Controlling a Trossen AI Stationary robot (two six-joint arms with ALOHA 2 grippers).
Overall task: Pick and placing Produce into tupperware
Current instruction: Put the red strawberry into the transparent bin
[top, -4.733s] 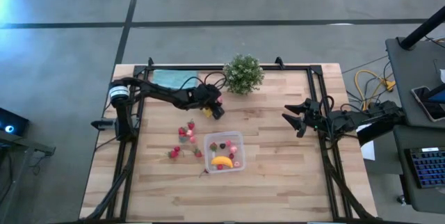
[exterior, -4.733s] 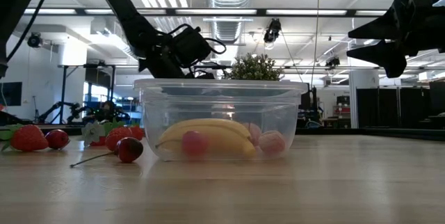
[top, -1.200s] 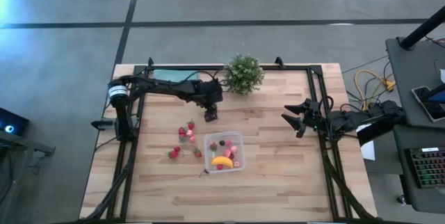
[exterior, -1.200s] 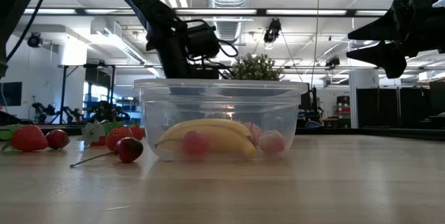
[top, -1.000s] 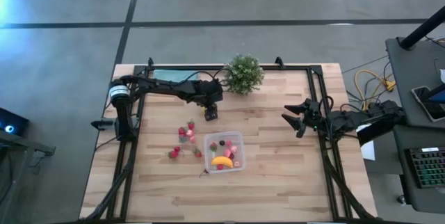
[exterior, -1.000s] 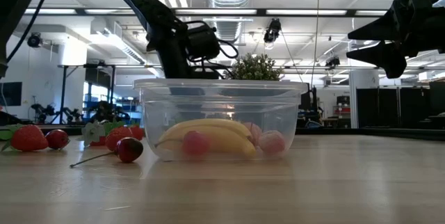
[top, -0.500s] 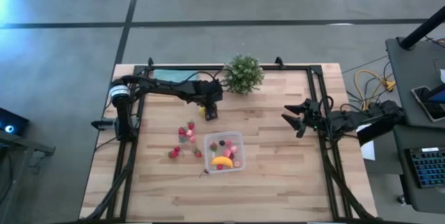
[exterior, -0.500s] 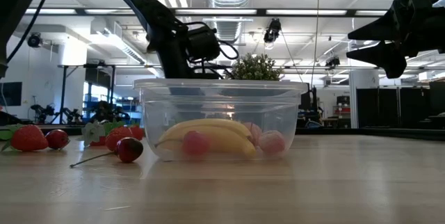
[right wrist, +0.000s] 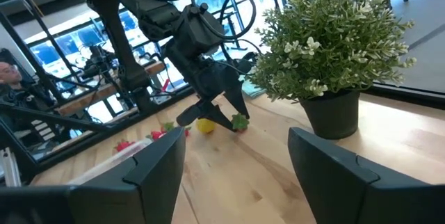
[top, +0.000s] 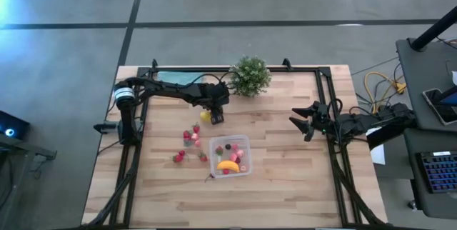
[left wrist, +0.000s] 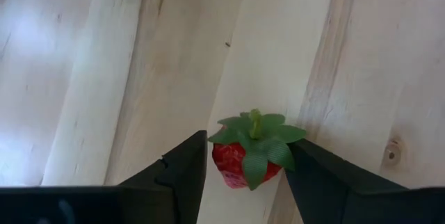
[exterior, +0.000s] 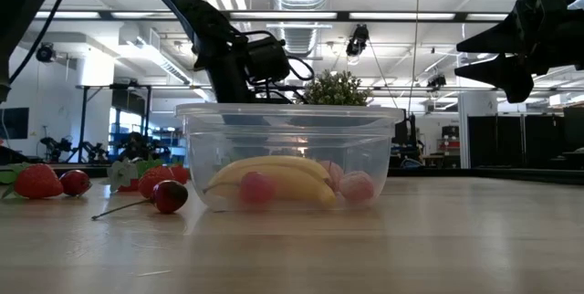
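The clear tupperware (top: 229, 155) (exterior: 290, 157) stands mid-table and holds a banana (top: 228, 165) (exterior: 274, 177) and several small fruits. Loose red and pink fruits (top: 190, 138) (exterior: 38, 181) lie on the wood to its left. My left gripper (top: 215, 118) (left wrist: 249, 172) is beyond the container, part open around a red strawberry (left wrist: 249, 156) (right wrist: 240, 121). A yellow lemon (top: 205, 116) (right wrist: 204, 124) lies just beside it on the table. My right gripper (top: 300, 124) (right wrist: 236, 182) waits open, raised over the table's right part. My left gripper has the strawberry between its two fingers (left wrist: 191, 165), one on each side of the red body (left wrist: 233, 163). The green leaf cap (left wrist: 256, 130) sticks out past the fingertips. The fingers slant down toward the table (right wrist: 222, 106). Whether the fruit touches the wood, I cannot tell.
A bushy potted plant (top: 250, 76) (right wrist: 334, 50) stands at the far edge, close to the left gripper. A teal cloth (top: 178, 78) lies at the far left corner. Bare wood stretches right of and in front of the container (top: 300, 180).
My left arm has stayed nearly in place near the plant, part open around the strawberry. In the high view the lemon has come into sight at the gripper's left side, where it did not show a little over a second ago. The right arm has kept still.
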